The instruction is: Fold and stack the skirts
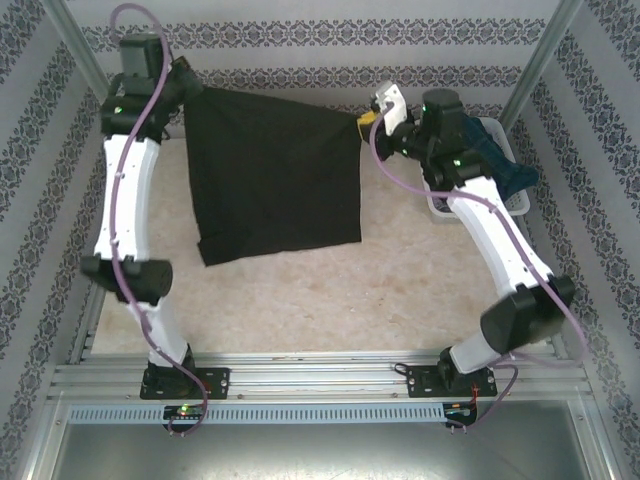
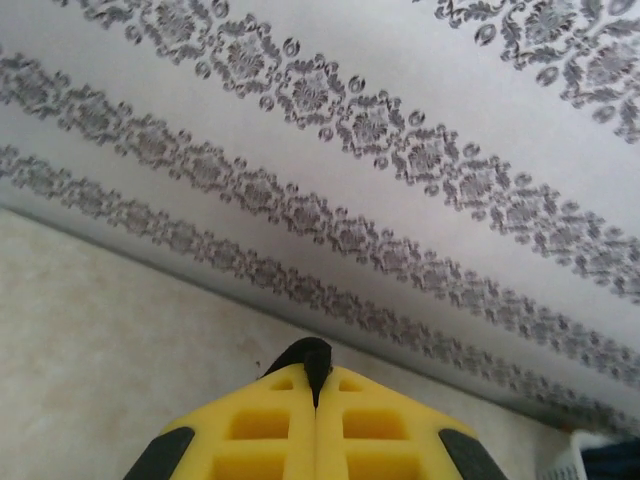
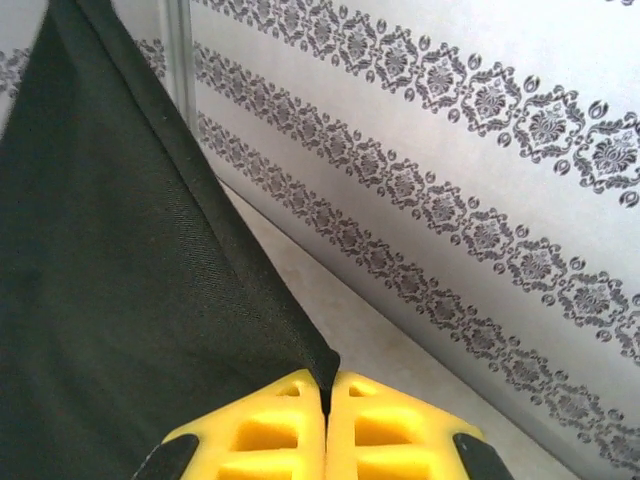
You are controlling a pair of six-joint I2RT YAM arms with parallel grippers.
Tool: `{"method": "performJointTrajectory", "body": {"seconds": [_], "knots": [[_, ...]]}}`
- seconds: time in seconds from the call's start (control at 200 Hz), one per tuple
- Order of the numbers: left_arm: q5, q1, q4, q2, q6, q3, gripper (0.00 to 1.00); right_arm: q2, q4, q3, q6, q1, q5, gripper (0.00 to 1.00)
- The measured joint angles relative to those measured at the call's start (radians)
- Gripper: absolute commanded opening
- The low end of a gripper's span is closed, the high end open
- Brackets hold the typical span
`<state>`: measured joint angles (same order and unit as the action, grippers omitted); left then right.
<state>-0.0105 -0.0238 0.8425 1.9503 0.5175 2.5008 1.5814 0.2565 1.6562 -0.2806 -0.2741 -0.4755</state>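
black skirt (image 1: 275, 175), from above, hangs spread between left hand (image 1: 190, 95) and right hand (image 1: 366, 120), lower edge on the surface (image 1: 330, 300). left wrist: closed fingers (image 2: 260, 430) pinch only a sliver of cloth; tension could pull it free. right wrist: corner clamped tight; uneven lowering risks creases

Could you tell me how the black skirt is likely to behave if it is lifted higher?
Probably floppy: the black skirt drapes from corners pinched by the left pincer and right pincer. Likely light, as a fingertip pinch holds it. Its lower edge may drag.
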Motion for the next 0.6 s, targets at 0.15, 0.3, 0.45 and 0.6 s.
{"method": "performJointTrajectory", "body": {"seconds": [0.15,0.3,0.45,0.6], "knots": [[0.014,0.001,-0.019,0.136,-0.029,0.177,0.0,0.078,0.005,0.116,-0.036,0.011,-0.02,0.0],[0.013,0.004,-0.023,0.09,-0.061,0.16,0.0,0.026,0.0,0.064,-0.096,0.01,-0.019,0.0],[-0.006,0.002,-0.087,-0.121,-0.083,-0.188,0.0,-0.1,-0.018,-0.156,-0.182,-0.011,0.008,0.0],[0.019,0.003,-0.207,-0.368,-0.081,-0.737,0.0,-0.172,0.0,-0.394,-0.29,-0.124,0.14,0.0]]}}
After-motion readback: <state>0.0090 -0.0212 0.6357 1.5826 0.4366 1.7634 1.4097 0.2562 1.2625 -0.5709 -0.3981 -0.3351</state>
